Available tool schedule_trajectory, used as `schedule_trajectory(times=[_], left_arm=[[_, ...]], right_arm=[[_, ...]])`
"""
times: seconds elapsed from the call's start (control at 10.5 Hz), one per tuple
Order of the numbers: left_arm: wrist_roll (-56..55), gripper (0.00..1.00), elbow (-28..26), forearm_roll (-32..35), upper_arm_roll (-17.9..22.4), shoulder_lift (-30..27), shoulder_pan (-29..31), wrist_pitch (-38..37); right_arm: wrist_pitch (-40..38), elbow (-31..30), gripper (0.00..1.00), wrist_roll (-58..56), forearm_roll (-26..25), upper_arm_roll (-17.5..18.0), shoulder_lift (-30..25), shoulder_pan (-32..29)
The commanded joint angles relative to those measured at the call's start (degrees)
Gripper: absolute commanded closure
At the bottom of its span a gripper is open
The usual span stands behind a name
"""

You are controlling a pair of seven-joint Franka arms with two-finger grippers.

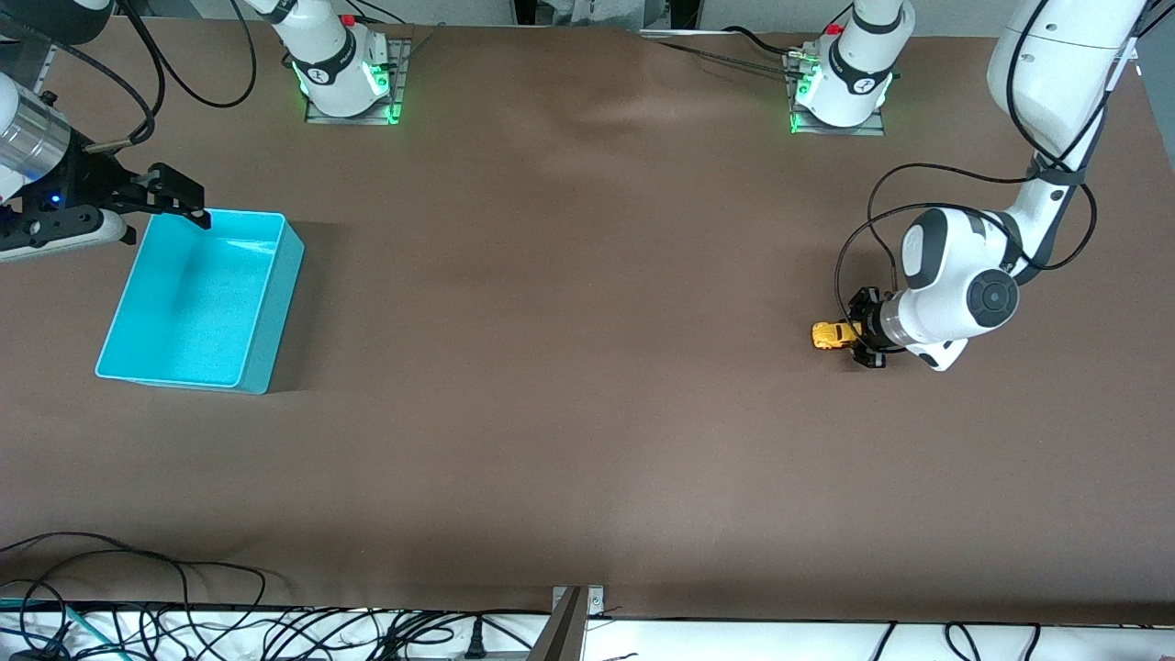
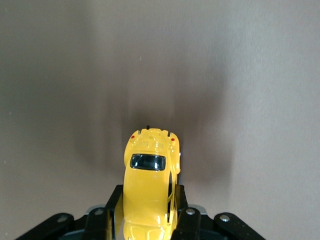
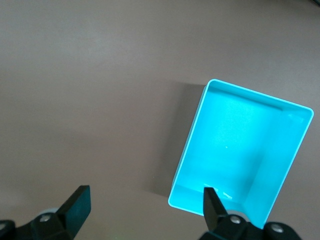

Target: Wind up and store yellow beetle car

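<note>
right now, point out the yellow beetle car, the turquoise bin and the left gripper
yellow beetle car point(image 2: 148, 186), left wrist view, on its roof
turquoise bin point(image 1: 260, 332), front view, on its outer side wall
left gripper point(image 1: 861, 337), front view, between its fingertips

We see the car point(image 1: 831, 335), a tiny glossy yellow toy with a rounded beetle body, down at table level toward the left arm's end of the table, well apart from the bin point(image 1: 266, 303) at the right arm's end. In the left wrist view the car point(image 2: 149, 187) shows its roof, a dark window and two small red lights at the end pointing away from the left gripper point(image 2: 148, 220). That gripper's black fingers point(image 2: 186, 222) press against its two sides, clamping the other end. We cannot tell whether its wheels touch the table.
</note>
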Motion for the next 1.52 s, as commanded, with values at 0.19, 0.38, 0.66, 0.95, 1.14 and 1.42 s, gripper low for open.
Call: schedule_trajectory(times=[0.19, 0.38, 0.66, 0.95, 1.14, 1.42], left_arm=[[3.71, 1.00, 1.78, 4.62, 0.23, 3.76, 5.28, 0.19], [4.06, 1.00, 3.27, 8.40, 0.14, 4.90, 7.92, 0.11], [8.09, 1.00, 3.71, 8.59, 0.23, 5.96, 10.65, 0.11], [10.21, 1.00, 4.50, 8.68, 0.93, 6.14, 12.33, 0.11], [10.30, 1.00, 4.68, 8.68, 1.98, 6.31, 12.42, 0.11], [10.30, 1.00, 5.38, 8.59, 2.25, 6.58, 13.12, 0.11]], right_arm=[[0.80, -1.42, 0.00, -0.90, 0.86, -0.04, -1.38, -0.27], [0.72, -1.42, 0.00, -0.90, 0.95, 0.05, -1.47, -0.18], [0.54, -1.42, 0.00, -0.90, 0.95, 0.23, -1.90, -0.18], [0.89, -1.59, 0.00, -0.82, 0.95, 0.40, -1.82, -0.18], [0.80, -1.59, 0.00, -0.90, 0.95, 0.40, -1.82, -0.18], [0.80, -1.68, 0.00, -0.82, 1.04, 0.40, -1.82, -0.18]])
